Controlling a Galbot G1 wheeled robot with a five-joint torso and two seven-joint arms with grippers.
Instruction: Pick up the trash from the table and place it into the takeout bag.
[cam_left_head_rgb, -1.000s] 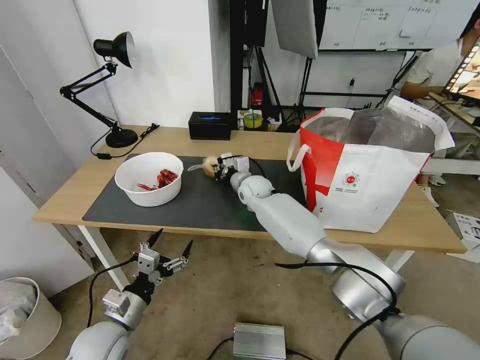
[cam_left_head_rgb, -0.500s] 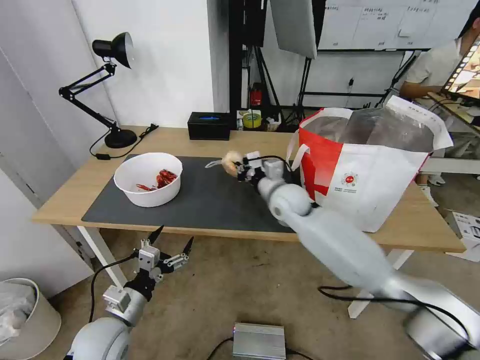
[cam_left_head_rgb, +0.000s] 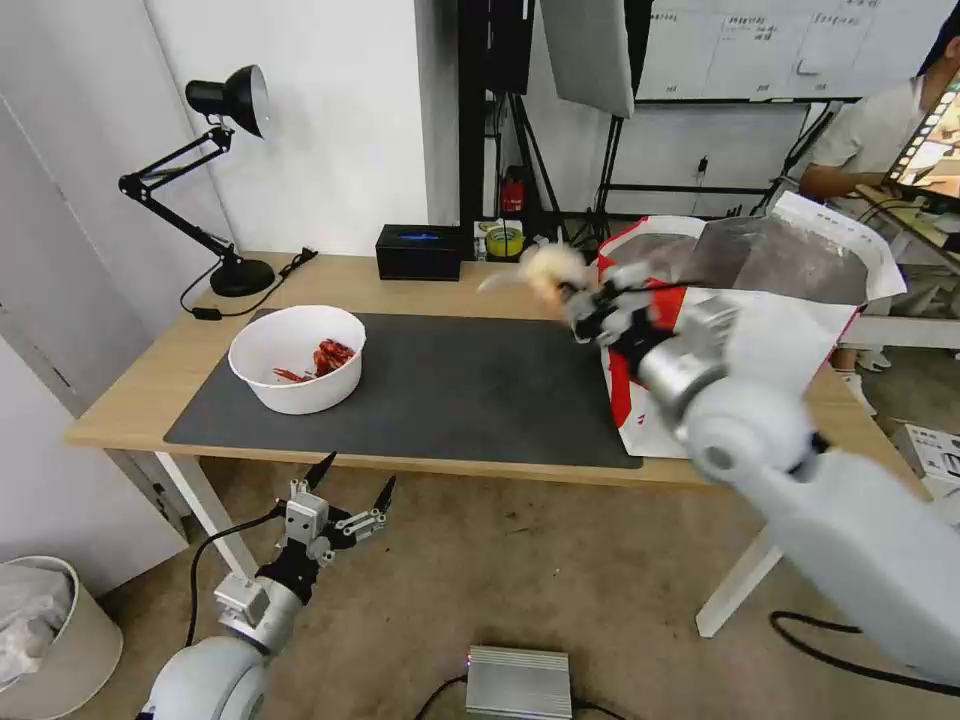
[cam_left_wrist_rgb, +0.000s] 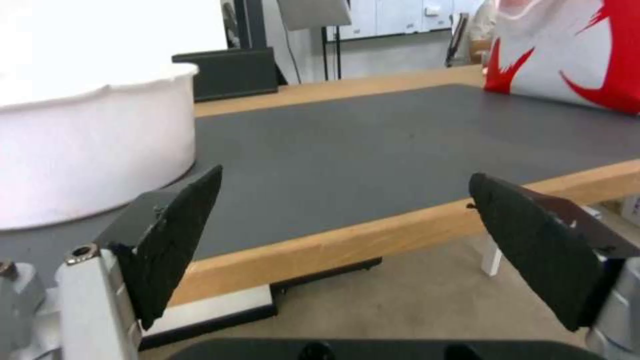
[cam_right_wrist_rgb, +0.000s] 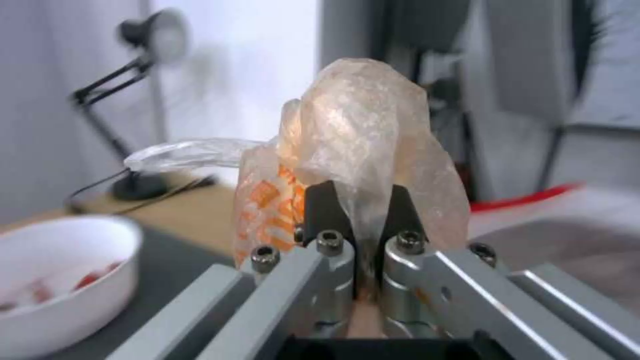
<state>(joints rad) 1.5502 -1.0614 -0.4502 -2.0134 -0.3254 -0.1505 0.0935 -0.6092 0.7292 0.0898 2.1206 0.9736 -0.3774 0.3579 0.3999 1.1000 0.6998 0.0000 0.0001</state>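
Observation:
My right gripper (cam_left_head_rgb: 578, 296) is shut on a clear bag with a tan lump (cam_left_head_rgb: 545, 268), held in the air just left of the takeout bag's (cam_left_head_rgb: 740, 340) open top. In the right wrist view the clear bag (cam_right_wrist_rgb: 363, 150) is pinched between the fingers (cam_right_wrist_rgb: 327, 210). A white bowl with red shells (cam_left_head_rgb: 297, 357) stands on the dark mat (cam_left_head_rgb: 440, 390) at the table's (cam_left_head_rgb: 130, 400) left; the bowl's wall (cam_left_wrist_rgb: 87, 150) also shows in the left wrist view. My left gripper (cam_left_head_rgb: 347, 478) hangs open in front of the table's front edge.
A black desk lamp (cam_left_head_rgb: 225, 180) stands at the back left corner, a black box (cam_left_head_rgb: 420, 250) at the back edge. A grey bin (cam_left_head_rgb: 50, 640) and a metal box (cam_left_head_rgb: 518, 682) sit on the floor. A person sits at the far right.
My right arm has lifted the clear bag off the mat and carried it right and up, toward the takeout bag's rim. The left arm has barely moved.

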